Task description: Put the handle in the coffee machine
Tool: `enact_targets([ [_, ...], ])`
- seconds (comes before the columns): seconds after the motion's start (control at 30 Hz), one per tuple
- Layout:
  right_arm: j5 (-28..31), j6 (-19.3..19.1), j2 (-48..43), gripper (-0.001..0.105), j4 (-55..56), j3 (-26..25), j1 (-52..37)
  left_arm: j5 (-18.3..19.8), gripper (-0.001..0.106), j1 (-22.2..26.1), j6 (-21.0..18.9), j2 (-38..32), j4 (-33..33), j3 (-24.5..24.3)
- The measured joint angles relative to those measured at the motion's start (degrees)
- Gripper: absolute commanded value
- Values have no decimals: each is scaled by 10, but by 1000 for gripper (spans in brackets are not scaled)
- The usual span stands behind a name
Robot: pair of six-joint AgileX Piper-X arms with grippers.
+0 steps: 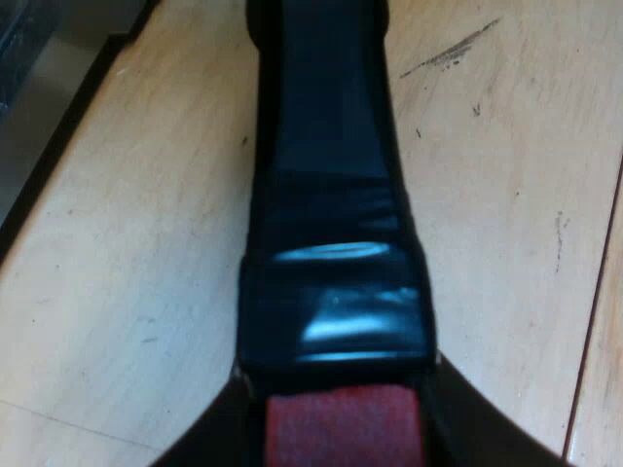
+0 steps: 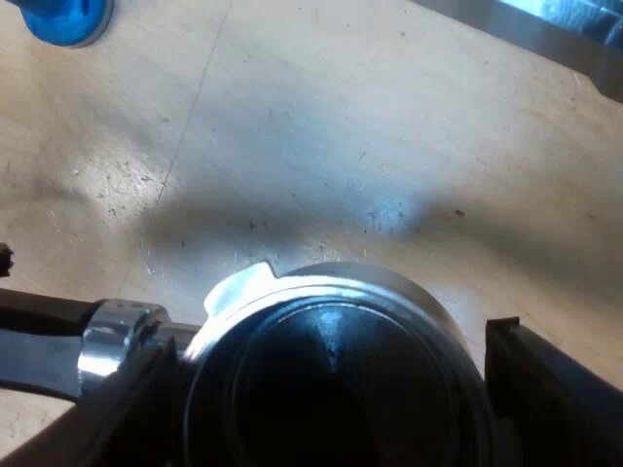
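Observation:
The metal holder's dark glossy handle runs straight away from my left gripper over the wooden table. Its red end sits tight between the black fingers, which are shut on it. In the right wrist view the holder's round metal basket shows its dark inside, and its neck leads off toward the handle. My right gripper straddles the basket with a finger pressed close on each side. The holder casts a shadow on the table beneath it.
A blue tamper stands on the table beyond the basket. A grey metal edge of the machine lies farther off, and a dark-rimmed base runs beside the handle. Bare scratched wood lies between.

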Motion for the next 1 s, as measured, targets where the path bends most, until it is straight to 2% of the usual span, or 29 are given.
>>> enact_targets([
  [0.1,0,1,0,14,0,0,0,1,0,0,-15,0,5,0],
  [0.17,-1,3,0,40,0,0,0,4,0,0,-18,0,11,0],
  [0.2,-1,3,0,46,0,0,0,3,0,0,-18,0,13,-1],
  [0.27,-1,3,0,77,0,0,0,3,0,0,-22,0,17,-1],
  [0.33,-1,3,0,92,0,0,0,4,0,0,-21,0,20,-4],
  [0.43,-6,-2,0,98,-3,0,0,2,0,0,-21,0,35,-4],
  [0.57,-6,-4,-2,98,-17,-3,0,-4,0,0,-22,3,78,-2],
  [0.7,35,-5,-2,98,-26,-30,0,-5,0,6,-22,3,90,-4],
  [0.83,98,-5,-18,98,-29,-53,0,0,0,53,-26,3,98,-5],
  [1.0,104,-5,-44,98,-28,-54,0,-7,0,96,-26,3,101,-6],
])
